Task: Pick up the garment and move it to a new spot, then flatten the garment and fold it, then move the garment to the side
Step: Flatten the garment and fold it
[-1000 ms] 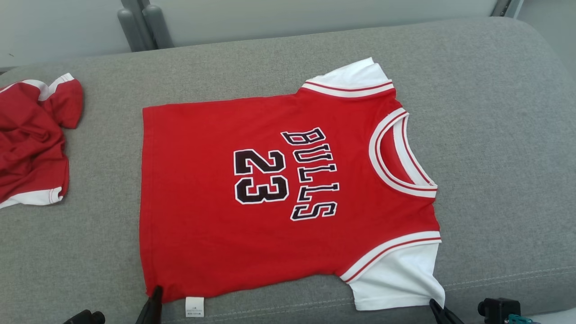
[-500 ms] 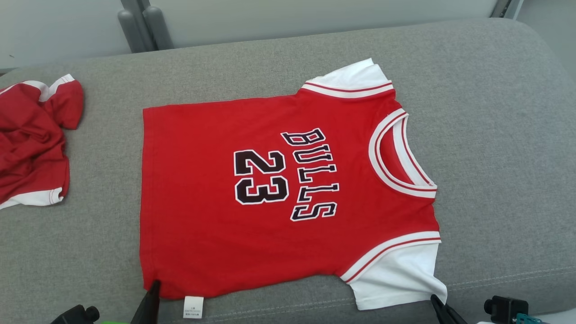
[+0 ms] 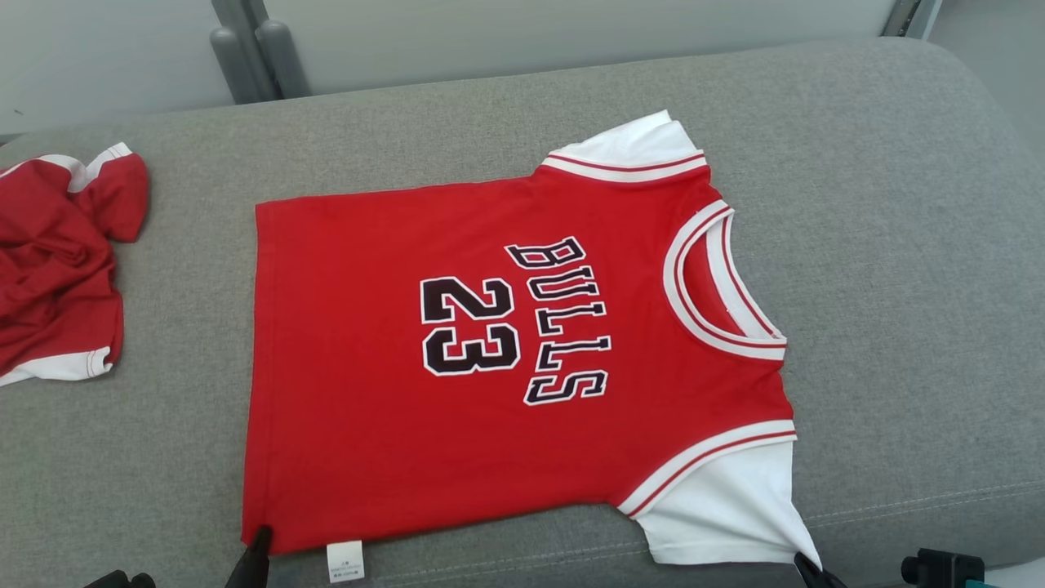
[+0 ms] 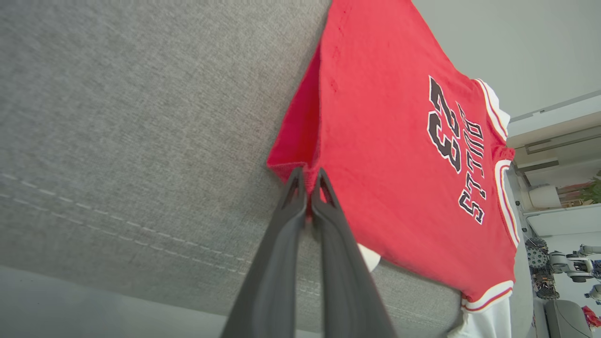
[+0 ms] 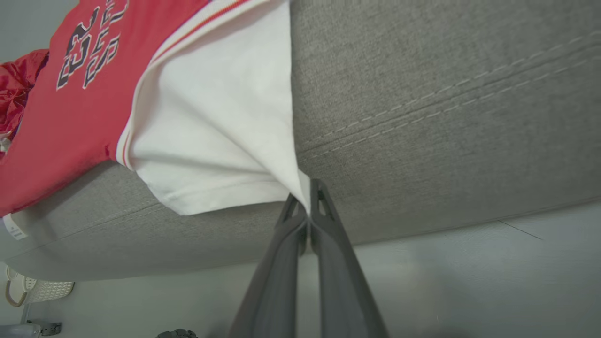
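**Head view.** A red "BULLS 23" jersey lies spread flat, print up, on a grey sofa cushion. The neck opening faces the robot's right and the hem its left. A white care label pokes out from under the near edge, just beside the hem corner. The left gripper has its tip at that near hem corner. The right gripper has its tip at the outer corner of the near white sleeve. A second red garment sits crumpled at the cushion's left end, well apart from the jersey.

**Left wrist view.** The two dark fingers are pressed together with the red hem corner pinched between their tips. Beside the tips the fabric stands off the cushion in a small fold. The rest of the jersey lies flat.

**Right wrist view.** The fingers are closed tight on the sleeve's corner, and the white cloth is drawn to a point at the tips. The cushion's double stitched seam runs just beside the grip. A white basket stands on the pale floor beyond the cushion edge.
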`<state>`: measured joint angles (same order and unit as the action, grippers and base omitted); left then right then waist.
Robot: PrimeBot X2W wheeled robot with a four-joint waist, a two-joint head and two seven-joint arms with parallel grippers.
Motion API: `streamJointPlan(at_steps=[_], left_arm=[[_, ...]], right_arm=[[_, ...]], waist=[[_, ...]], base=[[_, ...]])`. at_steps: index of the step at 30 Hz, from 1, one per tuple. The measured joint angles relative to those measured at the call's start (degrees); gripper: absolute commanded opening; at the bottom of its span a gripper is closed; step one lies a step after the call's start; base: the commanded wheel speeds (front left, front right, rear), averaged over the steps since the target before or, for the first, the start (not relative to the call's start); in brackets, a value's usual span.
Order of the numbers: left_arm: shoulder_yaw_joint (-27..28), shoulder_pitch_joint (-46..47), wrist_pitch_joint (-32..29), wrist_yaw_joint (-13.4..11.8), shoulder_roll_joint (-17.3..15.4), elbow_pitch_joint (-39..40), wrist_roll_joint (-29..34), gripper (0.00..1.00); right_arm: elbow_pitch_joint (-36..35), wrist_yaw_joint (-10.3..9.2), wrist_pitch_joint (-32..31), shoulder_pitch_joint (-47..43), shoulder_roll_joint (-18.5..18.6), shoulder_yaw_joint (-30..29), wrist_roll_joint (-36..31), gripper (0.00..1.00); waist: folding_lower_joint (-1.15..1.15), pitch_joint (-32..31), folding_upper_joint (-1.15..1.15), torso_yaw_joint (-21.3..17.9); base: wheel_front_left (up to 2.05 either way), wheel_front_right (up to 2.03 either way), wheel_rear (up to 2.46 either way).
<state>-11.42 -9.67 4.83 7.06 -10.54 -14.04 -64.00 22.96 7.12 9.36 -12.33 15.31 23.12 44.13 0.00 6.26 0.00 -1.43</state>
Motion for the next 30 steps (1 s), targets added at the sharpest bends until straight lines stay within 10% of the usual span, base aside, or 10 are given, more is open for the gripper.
streamJointPlan(at_steps=[30], left_arm=[[0.5, -8.1, -3.4, -2.4, -1.8, 7.9, -2.3, 0.0]], right_arm=[[-12.1, 0.01, -5.4, -9.3, 6.2, -0.8, 9.4, 0.0]], waist=[[0.0, -1.3, 0.0, 0.2]], base=[[0.0, 0.0, 0.0]])
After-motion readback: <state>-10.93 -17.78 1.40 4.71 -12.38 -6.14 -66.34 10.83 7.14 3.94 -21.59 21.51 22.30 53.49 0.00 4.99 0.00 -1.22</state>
